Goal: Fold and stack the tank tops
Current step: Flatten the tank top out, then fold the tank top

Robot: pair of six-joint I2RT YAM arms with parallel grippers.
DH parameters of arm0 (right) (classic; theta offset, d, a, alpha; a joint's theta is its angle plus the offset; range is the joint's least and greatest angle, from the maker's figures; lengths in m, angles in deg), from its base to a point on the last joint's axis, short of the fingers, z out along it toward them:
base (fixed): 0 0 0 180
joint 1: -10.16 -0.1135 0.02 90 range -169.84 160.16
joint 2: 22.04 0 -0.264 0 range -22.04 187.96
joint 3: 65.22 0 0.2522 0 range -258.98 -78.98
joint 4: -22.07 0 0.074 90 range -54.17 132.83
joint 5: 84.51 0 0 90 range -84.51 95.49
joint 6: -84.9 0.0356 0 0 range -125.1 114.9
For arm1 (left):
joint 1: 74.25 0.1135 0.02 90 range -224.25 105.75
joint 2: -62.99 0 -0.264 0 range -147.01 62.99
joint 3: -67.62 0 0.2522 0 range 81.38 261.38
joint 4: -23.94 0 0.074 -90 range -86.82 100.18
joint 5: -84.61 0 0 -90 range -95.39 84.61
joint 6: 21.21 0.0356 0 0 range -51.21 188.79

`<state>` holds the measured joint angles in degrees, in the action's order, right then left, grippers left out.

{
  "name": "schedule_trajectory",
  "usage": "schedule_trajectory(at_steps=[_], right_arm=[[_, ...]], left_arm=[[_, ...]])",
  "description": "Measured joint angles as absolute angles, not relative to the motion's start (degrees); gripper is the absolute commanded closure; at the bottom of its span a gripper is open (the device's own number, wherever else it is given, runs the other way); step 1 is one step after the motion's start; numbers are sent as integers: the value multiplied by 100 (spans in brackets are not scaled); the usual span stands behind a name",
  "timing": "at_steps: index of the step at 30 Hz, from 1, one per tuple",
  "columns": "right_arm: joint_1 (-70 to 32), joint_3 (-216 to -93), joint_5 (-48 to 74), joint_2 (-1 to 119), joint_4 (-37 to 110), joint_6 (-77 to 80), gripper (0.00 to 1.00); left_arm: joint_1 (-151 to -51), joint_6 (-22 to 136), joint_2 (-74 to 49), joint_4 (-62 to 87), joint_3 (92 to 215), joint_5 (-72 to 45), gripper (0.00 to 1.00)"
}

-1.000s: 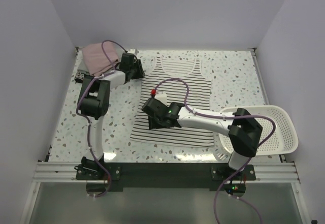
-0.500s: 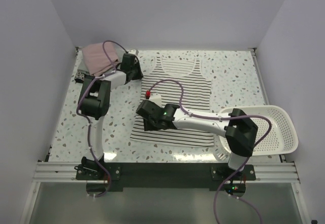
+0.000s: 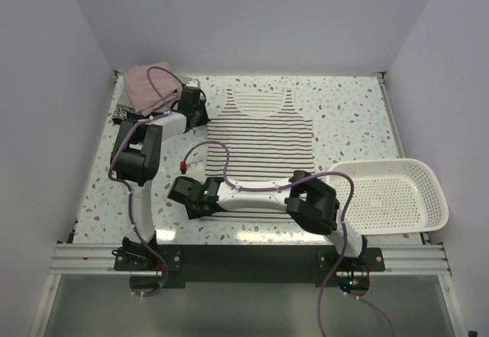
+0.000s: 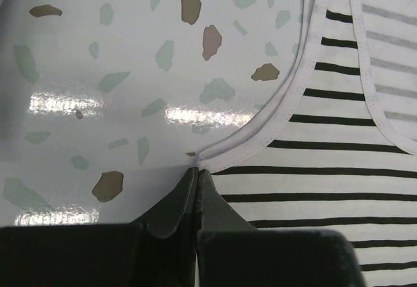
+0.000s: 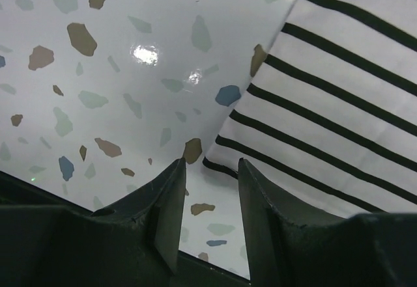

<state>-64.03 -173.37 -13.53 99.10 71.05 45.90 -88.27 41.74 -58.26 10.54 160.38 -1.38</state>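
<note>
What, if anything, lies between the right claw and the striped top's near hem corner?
Nothing visible. The right claw hangs open, and the hem corner of the striped tank top lies right between its fingers, with only bare table beside it.

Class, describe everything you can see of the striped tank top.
The striped tank top is white fabric with thin black stripes and white-bound edges. It lies flat on the speckled table, neckline at the far end. The left tool is shut on its left armhole corner; the open right tool straddles its near-left hem corner.
</note>
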Motion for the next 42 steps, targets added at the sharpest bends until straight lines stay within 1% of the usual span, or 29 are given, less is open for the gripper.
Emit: schedule_trajectory(at_steps=[4, 10, 11, 12, 13, 21, 23, 24, 26, 34, 42], right_arm=[[-6543, -17584, -1371, 10271, 7173, 4592, 60], [-6687, -17830, -1561, 10398, 7485, 4634, 63], [-6709, -17855, -1611, 10409, 7510, 4636, 65], [-6731, -17874, -1635, 10422, 7542, 4640, 70], [-6751, -17894, -1664, 10439, 7571, 4643, 71], [-6823, -18176, -1825, 10708, 7781, 4651, 72], [-6823, -18187, -1871, 10715, 7829, 4649, 78], [-6823, -18189, -1893, 10717, 7850, 4645, 89], [-6823, -18189, -1917, 10719, 7885, 4647, 100], [-6893, -18226, -1849, 10719, 7870, 4483, 100], [-7125, -18386, -1587, 10697, 7715, 4278, 100]], left_arm=[[-8803, 4093, -5762, 1059, 15946, -85, 100], [-8750, 4069, -5743, 1046, 15927, -79, 100], [-8742, 4067, -5743, 1043, 15927, -76, 100], [-8735, 4061, -5743, 1043, 15927, -79, 100], [-8724, 4043, -5743, 1043, 15927, -81, 100], [-8665, 4019, -5743, 1050, 15927, -120, 100], [-8652, 3986, -5743, 1050, 15927, -133, 100], [-8652, 3984, -5743, 1050, 15927, -135, 100], [-8650, 3984, -5743, 1048, 15927, -133, 100], [-8565, 3921, -5688, 958, 15894, -41, 100], [-8143, 3886, -5273, 608, 15666, 112, 100]])
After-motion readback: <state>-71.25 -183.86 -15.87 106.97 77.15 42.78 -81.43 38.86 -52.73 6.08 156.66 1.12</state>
